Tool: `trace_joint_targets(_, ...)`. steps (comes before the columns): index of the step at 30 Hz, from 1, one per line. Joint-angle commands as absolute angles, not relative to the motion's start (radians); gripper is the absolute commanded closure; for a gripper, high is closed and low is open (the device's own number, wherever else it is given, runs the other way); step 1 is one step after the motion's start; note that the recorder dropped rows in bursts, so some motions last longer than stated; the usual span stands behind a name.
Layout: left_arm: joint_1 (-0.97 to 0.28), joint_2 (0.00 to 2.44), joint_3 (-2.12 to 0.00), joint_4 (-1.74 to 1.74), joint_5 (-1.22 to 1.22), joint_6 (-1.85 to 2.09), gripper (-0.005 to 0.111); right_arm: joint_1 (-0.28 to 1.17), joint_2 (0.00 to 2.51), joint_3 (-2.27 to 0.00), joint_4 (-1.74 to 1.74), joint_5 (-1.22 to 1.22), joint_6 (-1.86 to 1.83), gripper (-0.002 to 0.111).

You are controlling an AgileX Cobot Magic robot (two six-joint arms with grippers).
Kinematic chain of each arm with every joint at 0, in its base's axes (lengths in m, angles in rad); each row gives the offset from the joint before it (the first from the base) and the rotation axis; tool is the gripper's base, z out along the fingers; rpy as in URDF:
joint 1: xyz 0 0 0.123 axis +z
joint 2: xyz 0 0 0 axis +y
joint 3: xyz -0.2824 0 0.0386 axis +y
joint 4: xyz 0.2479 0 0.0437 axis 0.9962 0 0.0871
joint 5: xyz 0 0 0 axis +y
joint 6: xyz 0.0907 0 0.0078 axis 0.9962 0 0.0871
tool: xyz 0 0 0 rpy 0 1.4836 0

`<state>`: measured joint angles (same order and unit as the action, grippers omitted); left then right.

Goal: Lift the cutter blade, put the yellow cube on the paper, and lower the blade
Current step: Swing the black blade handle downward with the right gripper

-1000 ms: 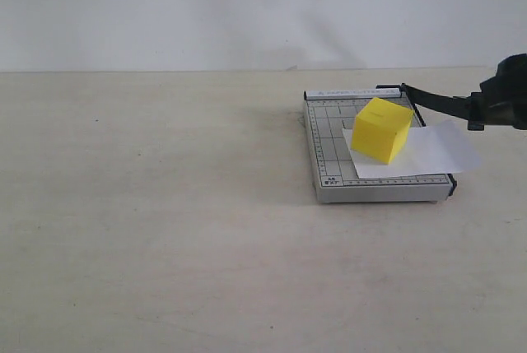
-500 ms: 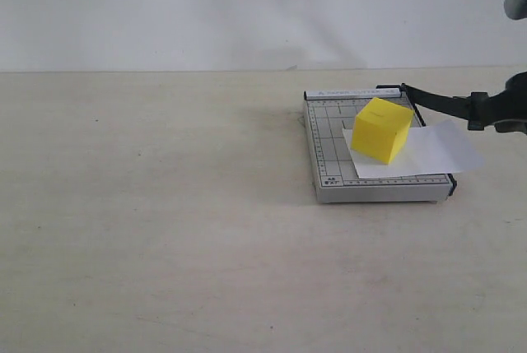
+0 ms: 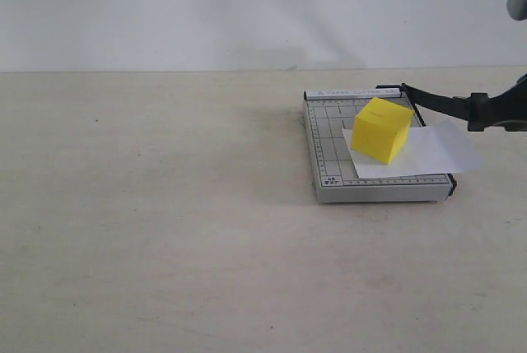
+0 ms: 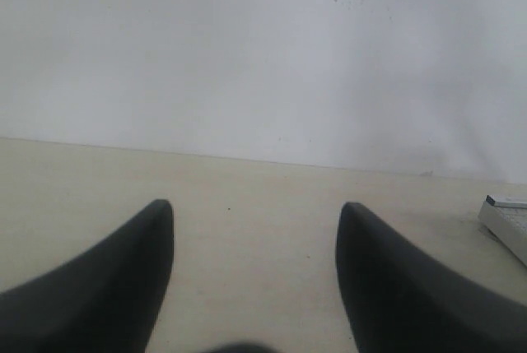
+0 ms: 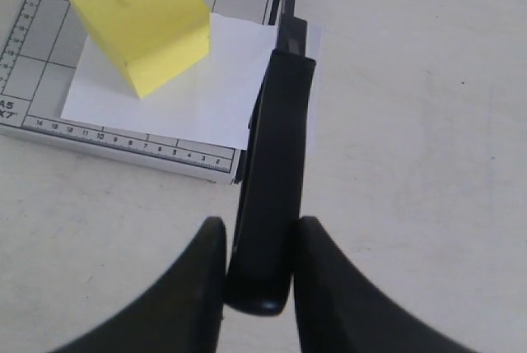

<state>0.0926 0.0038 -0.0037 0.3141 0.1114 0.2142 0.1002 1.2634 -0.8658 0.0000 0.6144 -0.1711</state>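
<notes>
A broad bench (image 3: 165, 229) fills the lower two thirds of the exterior view, its top pale beige and matt, with faint mottled scuffs and a tiny dark speck toward the left. Behind it, across the upper part of the frame, stands a plain white wall (image 3: 206, 7), bare, meeting the bench's far edge in a straight horizontal line. The light is soft and diffuse, with only weak shadows. In the left wrist view the same wall shows a few small dark flecks near the top centre
</notes>
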Motion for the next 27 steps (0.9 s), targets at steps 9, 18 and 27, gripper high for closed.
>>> trace_joint_targets(9,0.095,0.0,0.0,0.313,0.103,0.219,0.051,0.102,1.267,-0.741,0.016,0.577,-0.19,0.108)
trace_joint_targets(18,0.095,0.0,0.0,0.313,0.105,0.219,0.051,0.102,1.267,-0.633,0.018,0.499,-0.188,0.108)
trace_joint_targets(27,0.095,0.0,0.0,0.313,0.105,0.219,0.051,0.102,1.269,-0.616,0.023,0.489,-0.188,0.108)
